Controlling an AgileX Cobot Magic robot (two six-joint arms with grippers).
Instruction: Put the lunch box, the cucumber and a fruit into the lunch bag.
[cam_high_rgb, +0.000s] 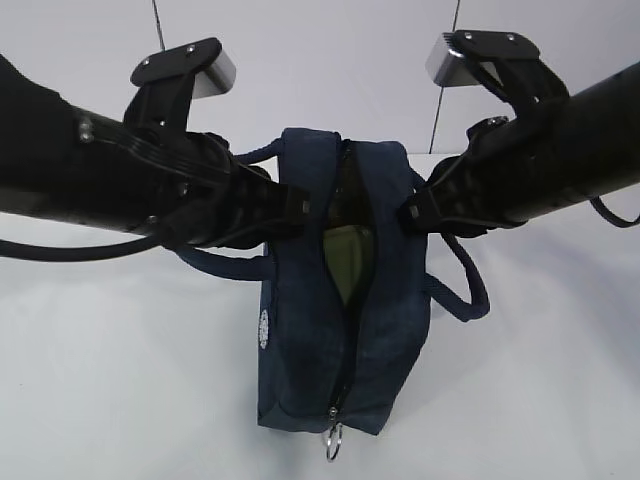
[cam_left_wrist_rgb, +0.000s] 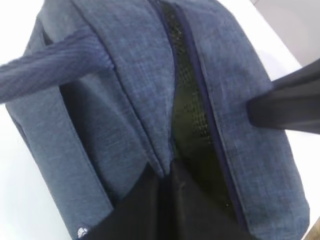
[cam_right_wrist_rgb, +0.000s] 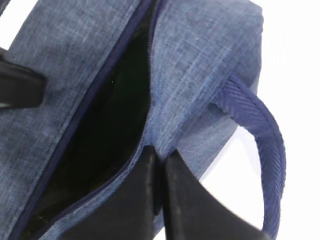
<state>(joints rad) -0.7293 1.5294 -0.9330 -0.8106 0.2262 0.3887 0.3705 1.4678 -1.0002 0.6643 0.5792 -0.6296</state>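
We pinch the lunch bag (cam_high_rgb: 340, 300) at mid-table, left gripper (cam_left_wrist_rgb: 167, 172) clamped on its left zipper edge, right gripper (cam_right_wrist_rgb: 156, 159) on the right edge. Something pale green (cam_high_rgb: 350, 262), probably the lunch box, shows inside. Next, we judge, let go of both edges.

We see a plain white counter (cam_high_rgb: 120, 400) spreading across the foreground, and behind it a pale wall (cam_high_rgb: 320, 60) crossed by two thin dark vertical seams.
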